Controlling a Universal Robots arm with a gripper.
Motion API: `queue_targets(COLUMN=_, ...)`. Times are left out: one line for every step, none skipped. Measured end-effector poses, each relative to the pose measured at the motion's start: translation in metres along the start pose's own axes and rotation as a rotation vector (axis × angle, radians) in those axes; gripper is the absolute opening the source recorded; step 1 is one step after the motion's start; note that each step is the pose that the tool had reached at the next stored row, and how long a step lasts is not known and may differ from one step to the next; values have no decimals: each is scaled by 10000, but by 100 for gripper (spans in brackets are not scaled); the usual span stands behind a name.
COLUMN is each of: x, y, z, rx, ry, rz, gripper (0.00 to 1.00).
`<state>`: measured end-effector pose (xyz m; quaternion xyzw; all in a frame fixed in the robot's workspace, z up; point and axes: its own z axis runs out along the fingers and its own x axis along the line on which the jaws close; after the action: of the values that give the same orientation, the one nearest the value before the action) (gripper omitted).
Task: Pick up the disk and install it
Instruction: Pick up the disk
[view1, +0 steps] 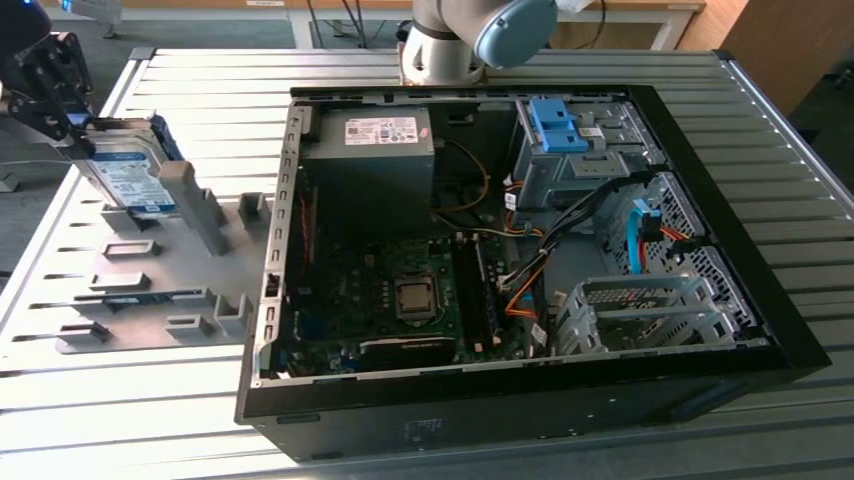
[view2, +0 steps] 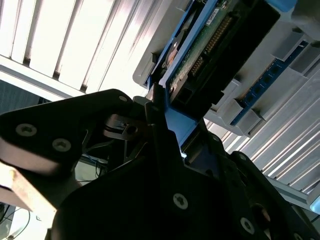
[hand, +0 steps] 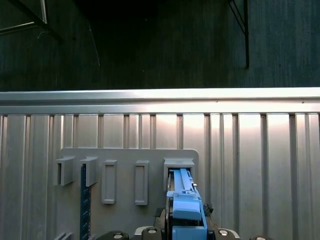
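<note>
Disk (view1: 134, 178), framed by bright blue carrier rails, stands on edge and slightly tilted at the grey holder plate (view1: 174, 275) on the ribbed metal bench (view1: 214, 80). It is at the exterior view's left, well apart from the open computer case (view1: 534, 250). My gripper (view1: 78, 128) is clamped on the disk's upper end. In the second wrist view its fingers (view2: 161, 135) press the blue rail. I cannot tell whether the disk sits in its slot (hand: 178, 163) or just above it.

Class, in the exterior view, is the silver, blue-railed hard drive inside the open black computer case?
No, the hard drive stands upright at the grey slotted plate, outside the computer case.
</note>
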<state>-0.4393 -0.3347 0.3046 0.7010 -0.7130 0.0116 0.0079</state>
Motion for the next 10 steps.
queue_targets(x=0, y=0, z=-11, rx=0, ry=0, rz=0, gripper=36)
queue_targets(x=0, y=0, z=-22, rx=0, ry=0, rz=0, gripper=36)
queue_targets(x=1, y=0, z=-32, rx=0, ry=0, rz=1, gripper=36)
queue_targets(x=1, y=0, z=-43, rx=1, ry=-1, rz=1, gripper=36)
queue_targets(x=1, y=0, z=-56, rx=1, ry=0, rz=1, gripper=36)
queue_targets(x=1, y=0, z=-67, rx=0, ry=0, rz=1, gripper=36)
queue_targets(x=2, y=0, z=-78, rx=0, ry=0, rz=0, gripper=36)
queue_targets(x=2, y=-1, z=-90, rx=0, ry=0, rz=0, gripper=36)
queue_targets(x=3, y=-1, z=-104, rx=0, ry=0, rz=1, gripper=36)
queue_targets(x=3, y=-1, z=-119, rx=0, ry=0, rz=0, gripper=36)
